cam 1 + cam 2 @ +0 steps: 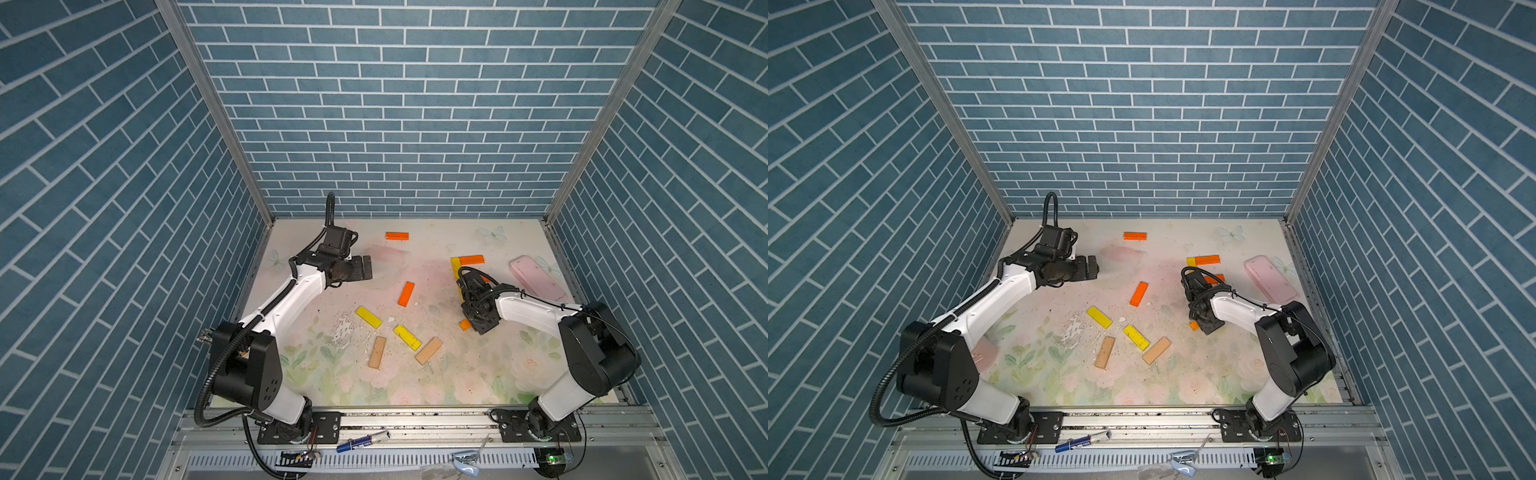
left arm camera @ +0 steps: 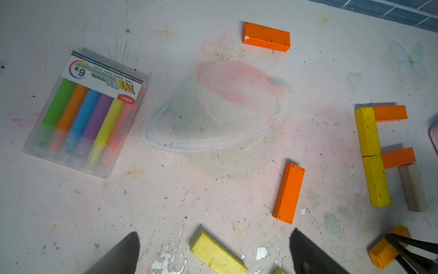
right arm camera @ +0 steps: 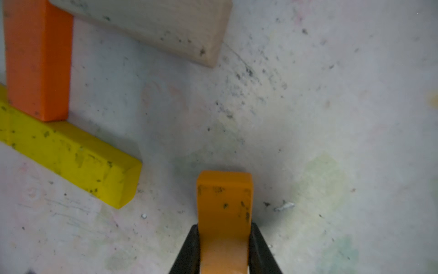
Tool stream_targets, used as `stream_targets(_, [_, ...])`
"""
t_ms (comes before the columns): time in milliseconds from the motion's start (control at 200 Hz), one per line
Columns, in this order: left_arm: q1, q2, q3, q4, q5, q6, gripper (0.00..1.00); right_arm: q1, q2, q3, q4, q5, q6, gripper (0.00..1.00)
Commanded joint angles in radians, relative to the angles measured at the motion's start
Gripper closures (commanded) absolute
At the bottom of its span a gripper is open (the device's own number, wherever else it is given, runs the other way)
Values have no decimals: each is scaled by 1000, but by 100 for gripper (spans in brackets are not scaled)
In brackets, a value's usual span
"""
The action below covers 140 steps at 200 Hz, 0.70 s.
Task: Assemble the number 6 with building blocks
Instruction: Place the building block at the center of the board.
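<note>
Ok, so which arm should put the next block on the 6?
Right. The right hand is shut on an orange block, close beside the unfinished 6. The left hand is open, holds nothing, and sits farther from it.

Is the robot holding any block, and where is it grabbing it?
The right hand pinches an orange block by its two long sides. The left hand is open, holding nothing.
</note>
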Motion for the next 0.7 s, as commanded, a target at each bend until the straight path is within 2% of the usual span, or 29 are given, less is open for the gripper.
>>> stream_targets(0, [-5,23,-3,-3,-1,-14,1,-10,22,-8,22,11,146,81])
stream_targets(205, [-6,27,0,-5,0,-12,1,-34,25,5,5,37,181,78])
stream_targets(310, [-6,26,1,-4,5,-11,1,-47,21,10,0,48,182,72])
stream_targets(395, [-6,24,-1,-1,5,-9,1,-57,14,16,3,51,168,63])
stream_targets(555, [-6,20,0,-1,8,-5,1,-61,-18,59,-34,73,67,48])
stream_targets(695, [-6,15,-1,-1,10,7,1,-61,-62,108,-111,93,-97,47])
